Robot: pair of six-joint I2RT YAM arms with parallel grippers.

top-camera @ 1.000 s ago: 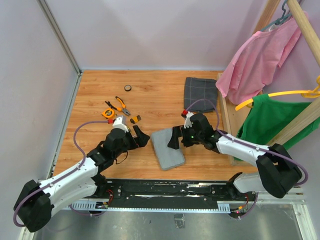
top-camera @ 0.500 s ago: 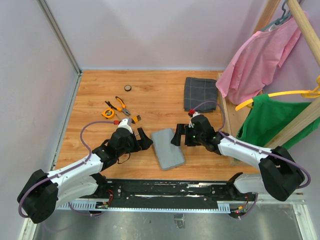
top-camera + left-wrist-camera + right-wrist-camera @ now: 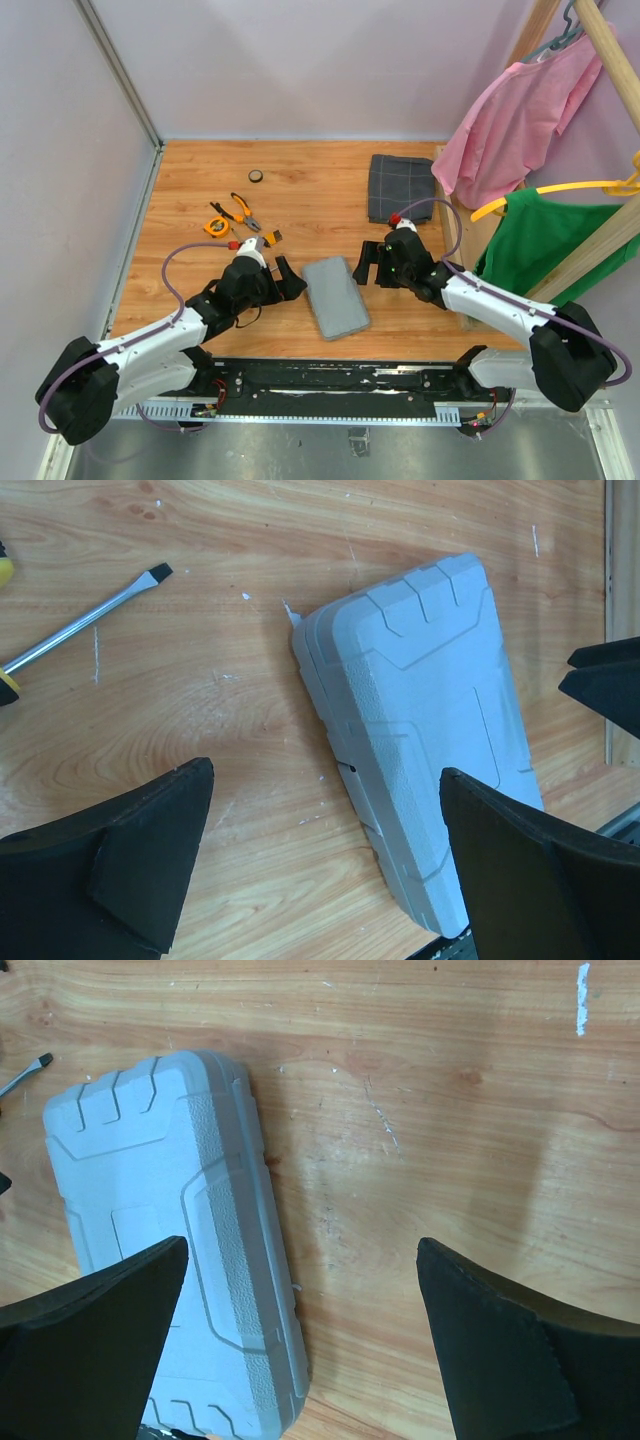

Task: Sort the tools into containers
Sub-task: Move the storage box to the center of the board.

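Note:
The closed grey case (image 3: 336, 297) lies flat on the wooden table between my two grippers; it also fills the left wrist view (image 3: 430, 710) and the right wrist view (image 3: 170, 1240). My left gripper (image 3: 291, 280) stands open just left of it, its right finger over the case's edge (image 3: 325, 865). My right gripper (image 3: 366, 267) stands open at the case's right side, holding nothing (image 3: 300, 1330). Orange-handled pliers (image 3: 243, 210), a round orange tape measure (image 3: 215, 227) and a screwdriver (image 3: 85, 625) lie on the table to the far left.
A folded dark checked cloth (image 3: 401, 188) lies at the back right. A small dark round object (image 3: 257, 176) sits near the back. A wooden rack with pink (image 3: 520, 115) and green (image 3: 550, 245) garments stands along the right edge. Walls close the left and back.
My right gripper has drawn back to the right, off the case's top corner. The left gripper has shifted slightly toward the case's left edge. Both stay open.

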